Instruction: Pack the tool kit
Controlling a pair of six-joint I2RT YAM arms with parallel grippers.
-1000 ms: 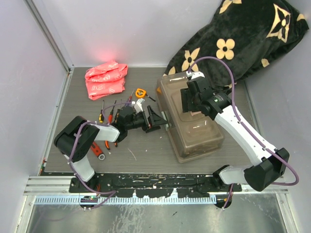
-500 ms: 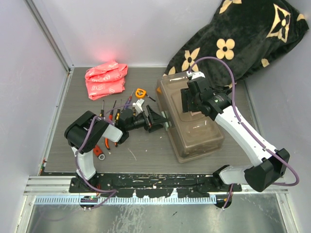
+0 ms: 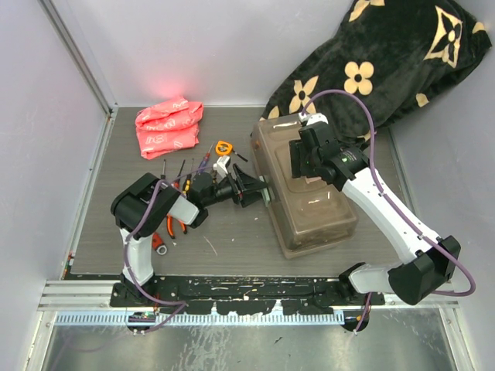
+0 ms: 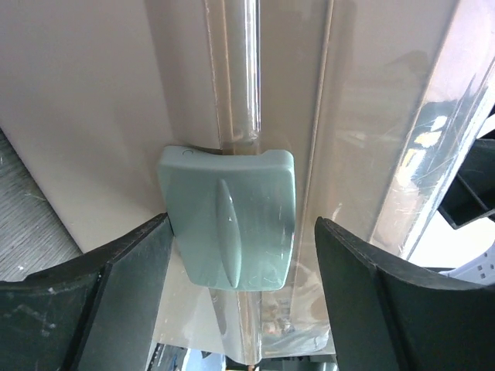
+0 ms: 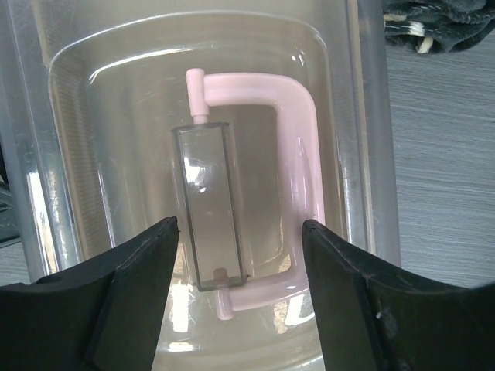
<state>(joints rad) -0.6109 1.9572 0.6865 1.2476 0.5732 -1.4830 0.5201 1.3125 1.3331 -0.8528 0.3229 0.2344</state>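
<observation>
The brown translucent toolbox (image 3: 309, 202) lies shut on the table, right of centre. My left gripper (image 3: 260, 190) is at its left side wall. In the left wrist view the grey-green latch (image 4: 228, 224) sits between the open fingers (image 4: 128, 297); the left one is at the latch's edge and a gap shows on the right. My right gripper (image 3: 308, 154) hovers open over the lid, straddling the pale handle (image 5: 298, 154) and a clear block (image 5: 210, 205) without touching them. Screwdrivers and pliers (image 3: 179, 179), an orange tape measure (image 3: 224, 146) and a red wrench (image 3: 158, 242) lie left of the box.
A folded pink cloth (image 3: 168, 126) lies at the back left. The black flower-patterned blanket (image 3: 387, 62) is piled at the back right, against the toolbox's far end. Walls close the table on three sides.
My left arm has pushed right, bringing its gripper up to the toolbox's latch, and its jaws have narrowed around it. The right arm has stayed still.
</observation>
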